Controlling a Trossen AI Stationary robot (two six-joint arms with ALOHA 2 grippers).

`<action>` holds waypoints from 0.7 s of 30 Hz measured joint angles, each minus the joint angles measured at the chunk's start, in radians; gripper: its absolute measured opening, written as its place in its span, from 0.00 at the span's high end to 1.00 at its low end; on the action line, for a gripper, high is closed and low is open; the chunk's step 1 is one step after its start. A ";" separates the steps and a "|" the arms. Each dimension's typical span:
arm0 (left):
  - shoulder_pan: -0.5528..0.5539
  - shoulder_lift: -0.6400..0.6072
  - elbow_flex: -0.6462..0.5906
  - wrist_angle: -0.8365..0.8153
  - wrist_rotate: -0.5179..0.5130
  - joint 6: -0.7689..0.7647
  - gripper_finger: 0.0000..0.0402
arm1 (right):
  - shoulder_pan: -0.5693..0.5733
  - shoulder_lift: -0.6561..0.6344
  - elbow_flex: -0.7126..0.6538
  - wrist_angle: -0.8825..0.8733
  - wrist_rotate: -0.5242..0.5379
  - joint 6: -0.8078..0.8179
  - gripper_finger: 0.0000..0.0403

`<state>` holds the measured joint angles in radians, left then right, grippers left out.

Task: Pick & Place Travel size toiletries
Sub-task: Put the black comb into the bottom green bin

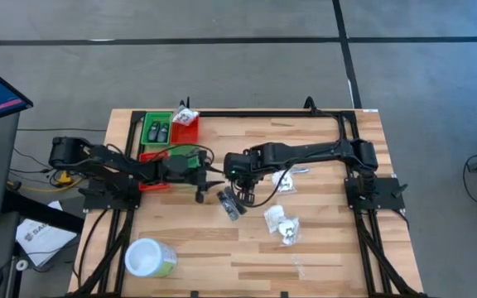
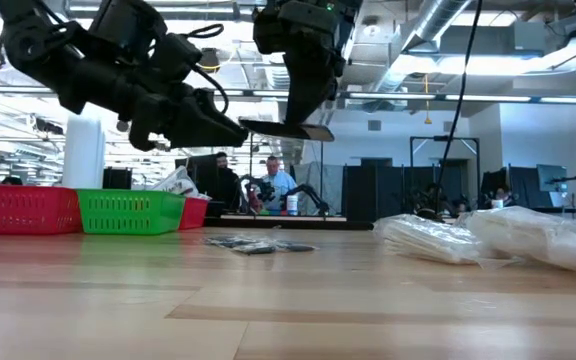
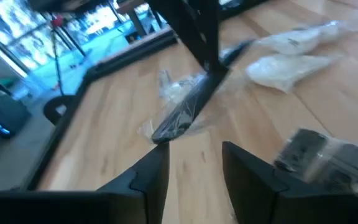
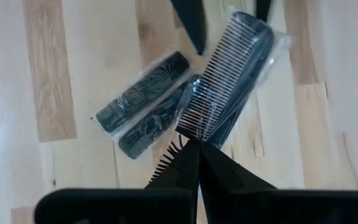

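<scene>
Over a pale wooden worktop (image 1: 321, 248), the right hand (image 4: 196, 144) holds a black comb in a clear plastic sleeve (image 4: 229, 78) in the air, its two dark fingers pinched tight on one end of it. Seen level from the side, the comb (image 2: 290, 130) hangs flat well above the wood, just in front of the left hand (image 3: 194, 155). The left hand's two fingers stand partly apart with nothing between them, the tips pointing at the near end of the wrapped comb (image 3: 182, 115) and not touching it.

Directly below the raised comb, two more wrapped black combs (image 4: 145, 102) lie side by side on the worktop, flat and touching each other. From above they show as a small dark bundle (image 1: 231, 204) just beneath the meeting hands. Farther from the combs, on the right arm's side, lie several white crinkly packets (image 1: 281, 223), with another white packet (image 1: 286, 184) near them; from table height they appear as a low heap (image 2: 488, 238).

Beyond the left arm from the combs stand a green bin (image 1: 157, 132) holding dark bottles and a red bin (image 1: 186, 126) beside it. A white-lidded green tub (image 1: 150, 257) lies near the front edge
</scene>
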<state>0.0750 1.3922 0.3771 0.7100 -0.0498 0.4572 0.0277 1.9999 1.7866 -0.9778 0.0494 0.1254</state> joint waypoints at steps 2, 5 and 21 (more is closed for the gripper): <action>-0.010 0.000 0.000 0.003 -0.023 0.014 0.63 | 0.000 0.000 0.000 0.008 -0.001 -0.005 1.00; -0.018 0.000 0.000 0.021 -0.069 0.015 0.59 | 0.000 0.000 0.000 0.008 -0.007 -0.005 1.00; -0.059 0.000 0.000 0.052 -0.098 0.020 0.55 | 0.023 0.000 0.000 0.037 -0.053 -0.013 1.00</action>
<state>0.0158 1.3918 0.3775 0.7623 -0.1483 0.4774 0.0506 1.9999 1.7866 -0.9411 -0.0037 0.1127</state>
